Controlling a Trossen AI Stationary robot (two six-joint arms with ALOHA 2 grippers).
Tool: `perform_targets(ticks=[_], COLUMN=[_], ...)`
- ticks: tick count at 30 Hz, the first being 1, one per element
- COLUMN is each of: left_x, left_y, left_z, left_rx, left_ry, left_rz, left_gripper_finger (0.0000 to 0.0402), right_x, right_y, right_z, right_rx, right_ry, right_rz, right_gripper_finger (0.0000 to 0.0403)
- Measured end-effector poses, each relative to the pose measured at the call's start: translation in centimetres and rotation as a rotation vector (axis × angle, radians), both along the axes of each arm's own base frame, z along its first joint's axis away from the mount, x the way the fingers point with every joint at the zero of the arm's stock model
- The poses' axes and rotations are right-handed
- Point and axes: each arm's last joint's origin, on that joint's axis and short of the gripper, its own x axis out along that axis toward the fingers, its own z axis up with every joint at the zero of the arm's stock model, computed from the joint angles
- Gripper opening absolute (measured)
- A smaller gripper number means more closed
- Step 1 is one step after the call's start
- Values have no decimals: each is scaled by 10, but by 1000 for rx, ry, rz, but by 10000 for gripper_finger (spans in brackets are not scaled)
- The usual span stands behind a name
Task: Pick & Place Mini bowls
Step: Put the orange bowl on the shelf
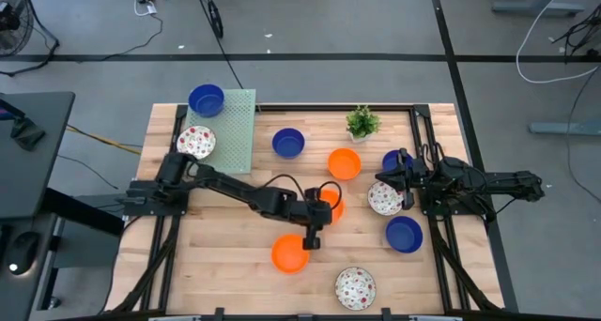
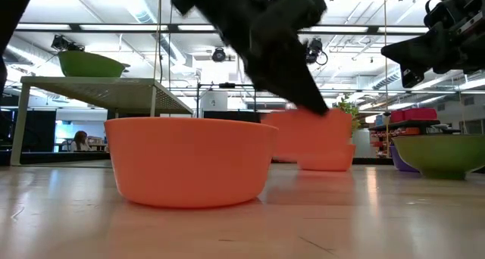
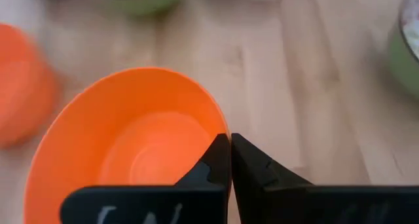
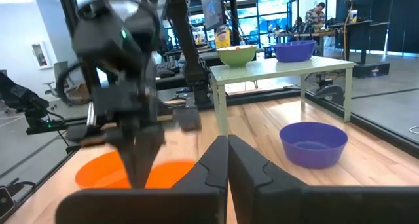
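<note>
My left gripper [image 1: 316, 218] is at the table's middle, shut on an orange mini bowl [image 1: 332, 206], whose inside shows at the lower left of the left wrist view [image 3: 131, 145]. A second orange bowl [image 1: 289, 253] stands on its base nearer the front edge and a third [image 1: 344, 163] farther back. Blue bowls [image 1: 288, 142] [image 1: 404, 235] and white red-speckled bowls [image 1: 355, 287] [image 1: 385, 199] stand about the table. My right gripper [image 1: 379, 178] waits shut at the table's right side, touching nothing. My left gripper pinches the orange bowl's rim [image 3: 213, 112] between its two fingers, one finger [image 3: 203, 171] inside the bowl and one [image 3: 262, 175] outside. The fingers slant down from the table's left. The bowl hangs tilted; in the low view its bottom [image 2: 292, 154] seems just off the table.
A raised green platform [image 1: 237, 124] at the far left carries a blue bowl [image 1: 206, 99] and a speckled bowl [image 1: 195, 141]. A small potted plant [image 1: 362, 122] stands at the far edge. Another blue bowl [image 1: 394, 160] sits by the right arm.
</note>
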Motion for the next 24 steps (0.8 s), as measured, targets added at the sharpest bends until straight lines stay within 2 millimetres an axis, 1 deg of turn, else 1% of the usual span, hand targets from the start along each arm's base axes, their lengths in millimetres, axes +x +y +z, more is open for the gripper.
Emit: perform_targets(ticks=[4, 9, 15, 21, 24], left_x=[-7, -20, -48, -90, -104], left_y=[5, 15, 41, 71, 82], left_z=[33, 84, 135, 164, 175], left_rx=[88, 171, 256, 289, 289], left_ry=[62, 90, 162, 216, 203], left_rz=[67, 164, 343, 564, 639], left_gripper_finger=[5, 6, 5, 4, 5], right_x=[0, 0, 0, 0, 0], right_y=[0, 0, 0, 0, 0], right_z=[0, 0, 0, 0, 0], right_rx=[0, 0, 0, 0, 0], right_ry=[0, 1, 1, 1, 1], right_rz=[0, 1, 0, -1, 0], right_gripper_finger=[11, 11, 11, 11, 11])
